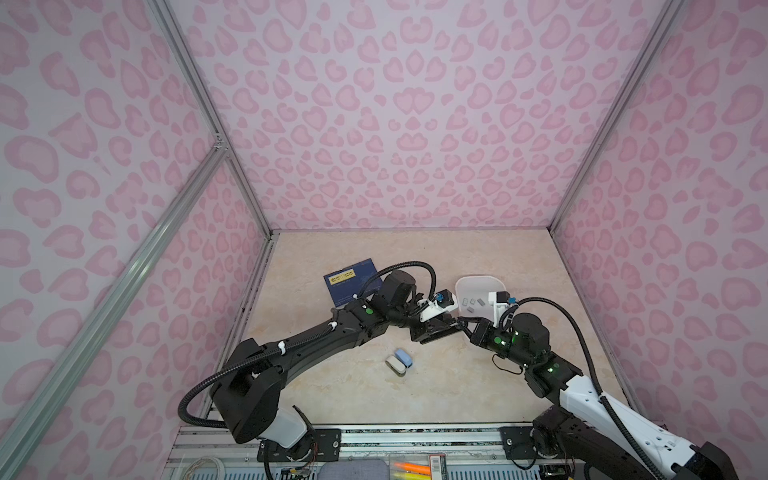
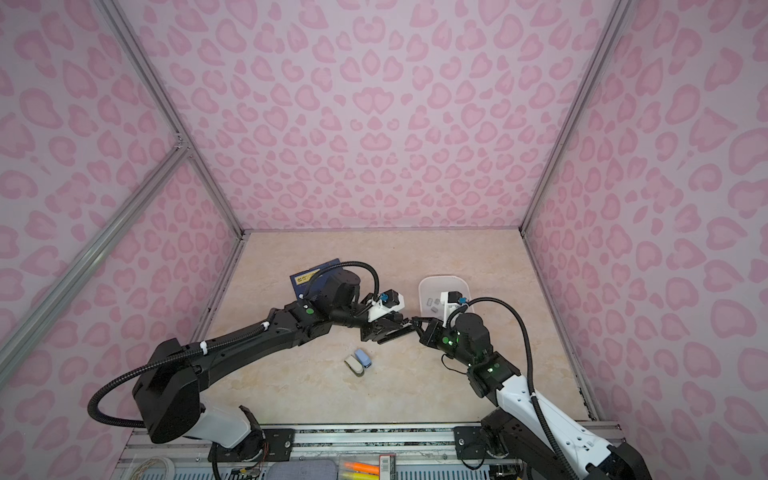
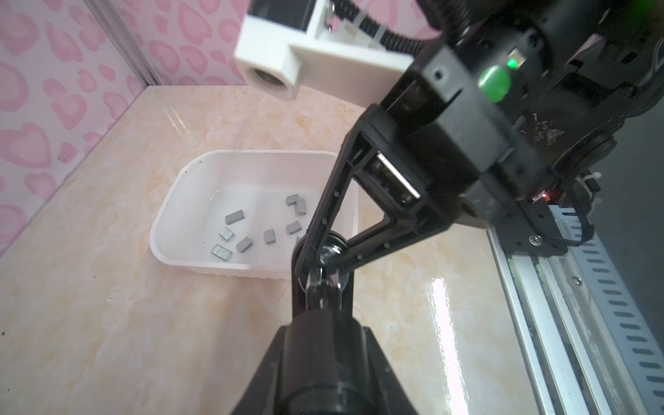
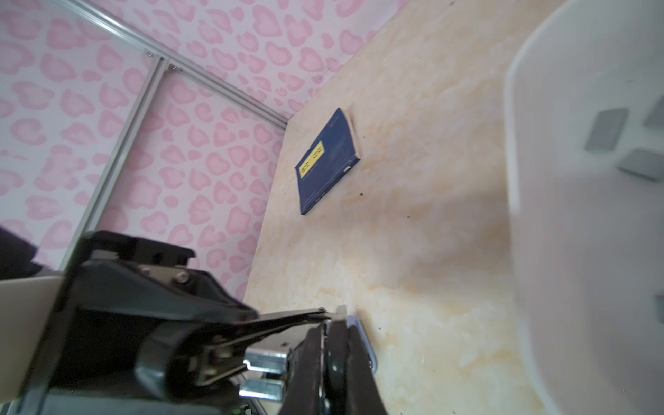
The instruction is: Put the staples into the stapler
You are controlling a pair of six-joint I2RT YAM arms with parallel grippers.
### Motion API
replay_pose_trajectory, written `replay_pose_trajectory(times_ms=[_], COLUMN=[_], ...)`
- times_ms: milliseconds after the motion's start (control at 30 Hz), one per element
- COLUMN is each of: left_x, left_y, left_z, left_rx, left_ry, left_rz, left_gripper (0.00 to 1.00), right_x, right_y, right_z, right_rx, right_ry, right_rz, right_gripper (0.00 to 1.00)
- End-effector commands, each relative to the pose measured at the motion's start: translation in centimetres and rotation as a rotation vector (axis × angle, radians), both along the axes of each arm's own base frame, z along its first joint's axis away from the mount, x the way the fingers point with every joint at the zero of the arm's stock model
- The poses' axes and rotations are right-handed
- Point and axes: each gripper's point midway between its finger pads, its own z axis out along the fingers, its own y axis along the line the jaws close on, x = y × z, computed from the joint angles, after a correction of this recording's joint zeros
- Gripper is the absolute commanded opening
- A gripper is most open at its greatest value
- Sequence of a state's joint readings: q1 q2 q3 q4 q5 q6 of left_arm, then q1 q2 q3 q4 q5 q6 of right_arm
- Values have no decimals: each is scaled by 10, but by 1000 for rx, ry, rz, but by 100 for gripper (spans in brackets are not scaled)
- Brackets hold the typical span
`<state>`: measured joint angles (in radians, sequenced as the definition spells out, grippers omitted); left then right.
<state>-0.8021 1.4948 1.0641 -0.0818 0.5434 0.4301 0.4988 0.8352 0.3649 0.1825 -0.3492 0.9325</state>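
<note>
Staples [image 3: 235,217] lie loose in the white tray [image 3: 169,215] right of centre, while the nearly closed left fingers [image 3: 298,359] seemingly steady the stapler [image 4: 267,361] mid-frame so the fully shut right fingers [image 3: 323,208], contents unclear, can feed it.

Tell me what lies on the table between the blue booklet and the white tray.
Nothing: the right wrist view shows bare table between the blue booklet and the white tray.

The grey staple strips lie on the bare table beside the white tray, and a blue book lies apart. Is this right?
No. The staple strips lie inside the white tray, as the left wrist view shows. The blue book does lie apart.
</note>
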Motion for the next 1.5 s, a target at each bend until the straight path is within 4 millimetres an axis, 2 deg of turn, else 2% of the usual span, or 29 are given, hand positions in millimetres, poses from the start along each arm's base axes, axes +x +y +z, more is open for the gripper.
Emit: replay_pose_trajectory(times_ms=[0, 200, 300, 367, 500, 633, 733, 833, 900, 1067, 1133, 1200, 1300, 1467], left_x=[-6, -13, -14, -16, -16, -8, -4, 1, 4, 27, 25, 14, 18, 21], left_y=[9, 18, 23, 26, 28, 27, 26, 26, 28, 34, 39, 47, 50, 51], left_z=[8, 21, 22, 22, 18, 12, 8, 13, 18, 20, 22, 17, 18, 23], left_rx=[-22, -62, -68, -68, -38, -7, 18, 21, 21, 101, 136, 162, 159, 220], left_ry=[25, 14, 5, 0, 3, -11, -18, -34, -33, -84, -124, -191, -296, -299], left_rz=[-9, -25, -24, -27, -28, -8, -22, -34, -44, 14, 0, -76, -94, -162], left_gripper=[3, 3, 3, 3, 3, 3, 3, 4, 4, 4, 4, 4, 4, 4], right_x=[6, 6, 8, 7, 5, 1, 1, 5, 4, -19, -25, -33, -39, -48], right_y=[-16, -17, -26, -30, -42, -55, -61, -63, -56, -33, -26, -12, 7, 35], right_z=[-7, -16, -24, -26, -16, 2, 15, 34, 53, 108, 119, 120, 114, 107], right_rx=[-46, -70, -146, -174, -217, -242, -269, -339, -371, -416, -458, -516, -584, -610], right_ry=[-13, 3, 7, 2, -35, -92, -147, -240, -355, -686, -754, -824, -899, -974], right_rz=[-78, -74, -95, -98, -126, -169, -181, -159, -102, 72, 121, 213, 327, 498], right_gripper=[0, 0, 0, 13, 44, 62, 69, 65, 60, 55, 53, 53, 52, 40])
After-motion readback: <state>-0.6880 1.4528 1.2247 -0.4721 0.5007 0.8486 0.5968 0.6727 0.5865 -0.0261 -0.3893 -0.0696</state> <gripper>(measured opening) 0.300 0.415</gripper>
